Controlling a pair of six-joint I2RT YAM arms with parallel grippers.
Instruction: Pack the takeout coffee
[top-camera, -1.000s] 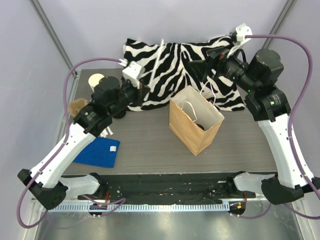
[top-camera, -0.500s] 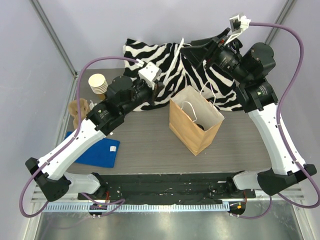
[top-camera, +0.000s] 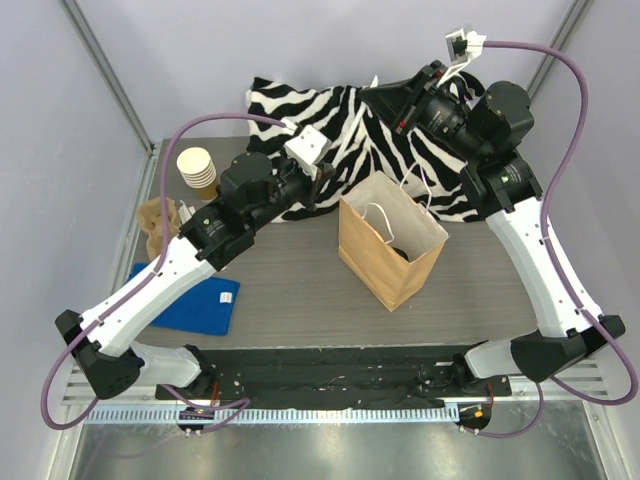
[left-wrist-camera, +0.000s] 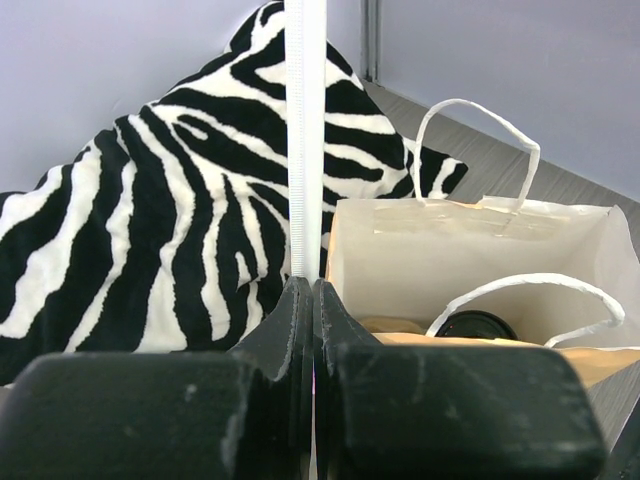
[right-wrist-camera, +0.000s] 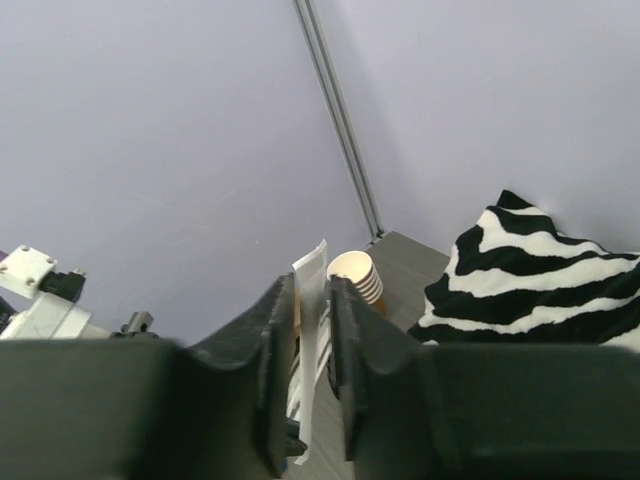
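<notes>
The takeout coffee's black lid (left-wrist-camera: 478, 325) shows deep inside the brown paper bag (top-camera: 385, 275); its cup is hidden. My left gripper (top-camera: 322, 180) is shut on the lower end of a long white wrapped straw (left-wrist-camera: 305, 150), just left of the bag's mouth. The straw rises to my right gripper (top-camera: 390, 98), which hangs above the zebra cloth (top-camera: 330, 125). In the right wrist view the straw (right-wrist-camera: 312, 330) stands between the narrowed jaws of the right gripper (right-wrist-camera: 312, 285), against the left finger, with a slim gap at the right finger.
A stack of lidless paper cups (top-camera: 198, 168) stands at the table's back left, with a brown holder (top-camera: 155, 215) near it. A blue cloth (top-camera: 195, 303) lies at the front left. The bag's white handles (left-wrist-camera: 480, 130) stick up.
My left arm carried the straw right, toward the bag. My right arm swung up and left, and its jaws narrowed from wide open round the straw's top.
</notes>
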